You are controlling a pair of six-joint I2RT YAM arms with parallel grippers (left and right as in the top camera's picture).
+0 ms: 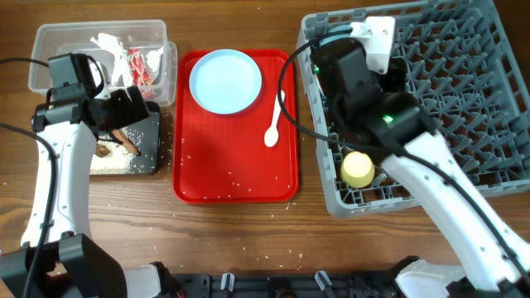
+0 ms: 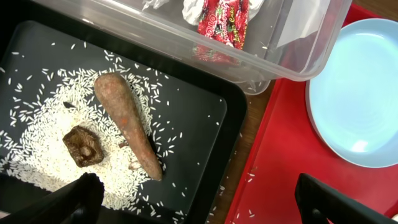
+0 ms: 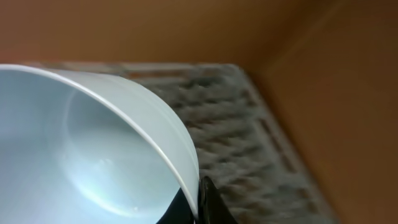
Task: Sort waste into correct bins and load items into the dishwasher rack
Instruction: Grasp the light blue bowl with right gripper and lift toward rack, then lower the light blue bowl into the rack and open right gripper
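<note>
Wood-grain table [image 1: 232,240] carries everything we count. There are two bins at the left, a clear tub [image 1: 50,37] and a black tray [image 2: 199,118] just beside it. One red serving tray [image 1: 232,157] sits in the middle and one grey rack [image 1: 472,99] at the right.

We see one crumpled wrapper [image 2: 224,18] in the tub. The black tray holds one brown stick [image 2: 127,124], one brown lump [image 2: 83,146] and scattered rice crumbs [image 2: 37,155]. One plate [image 1: 225,80] and one white spoon [image 1: 274,124] lie on the red tray, and one yellow cup [image 1: 358,169] stands in the rack.

Our left gripper [image 2: 199,199] hangs over the black tray with its fingers spread wide and empty. The stick and lump lie just ahead of it.

Our right gripper [image 3: 202,199] is over the rack, clamped on the rim of one pale teal bowl [image 3: 93,155].
</note>
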